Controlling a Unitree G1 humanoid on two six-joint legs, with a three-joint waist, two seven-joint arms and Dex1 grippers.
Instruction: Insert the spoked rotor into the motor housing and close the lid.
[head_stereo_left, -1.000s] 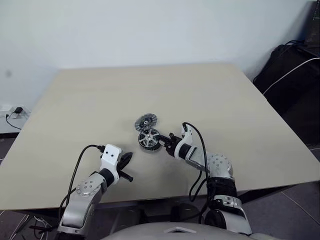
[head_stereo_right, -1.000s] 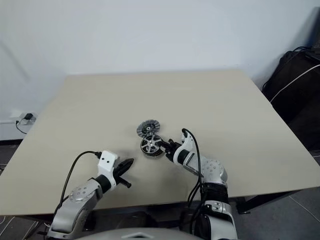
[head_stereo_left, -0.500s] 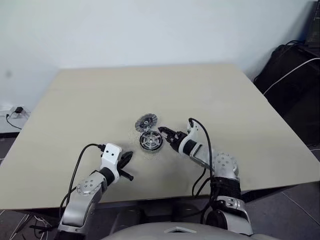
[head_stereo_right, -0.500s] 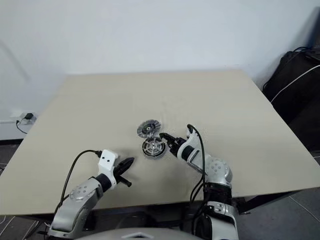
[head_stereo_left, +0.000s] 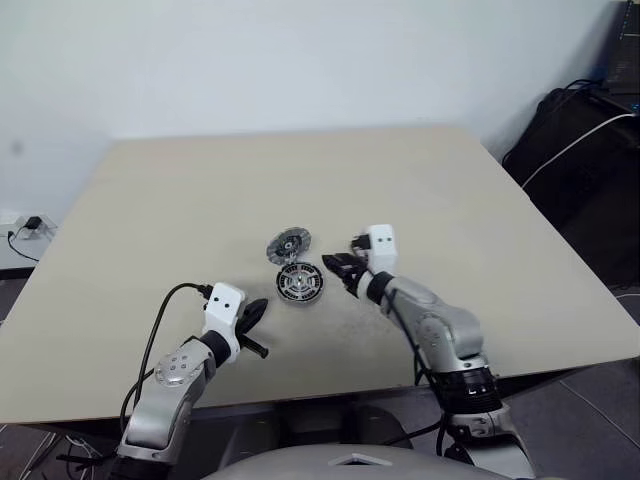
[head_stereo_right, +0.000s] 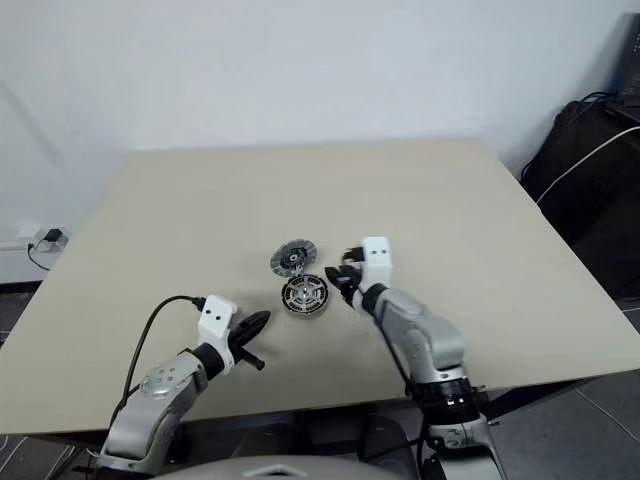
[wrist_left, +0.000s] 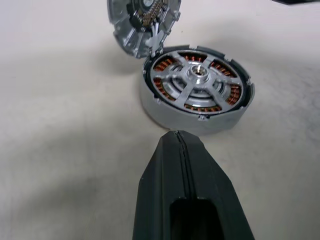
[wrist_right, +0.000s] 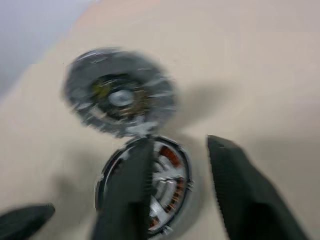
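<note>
Spoked rotor (wrist_left: 197, 82) seated in motor housing (wrist_left: 165, 115)

Motor housing (head_stereo_left: 300, 282) on table (head_stereo_left: 150, 220), lid (head_stereo_left: 289, 245) touching it, right hand (head_stereo_left: 338, 267) beside

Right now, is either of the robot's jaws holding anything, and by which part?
Nothing is held. The left gripper is shut on nothing, short of the motor housing. The right gripper hovers open beside it, jaws apart, touching nothing.
</note>
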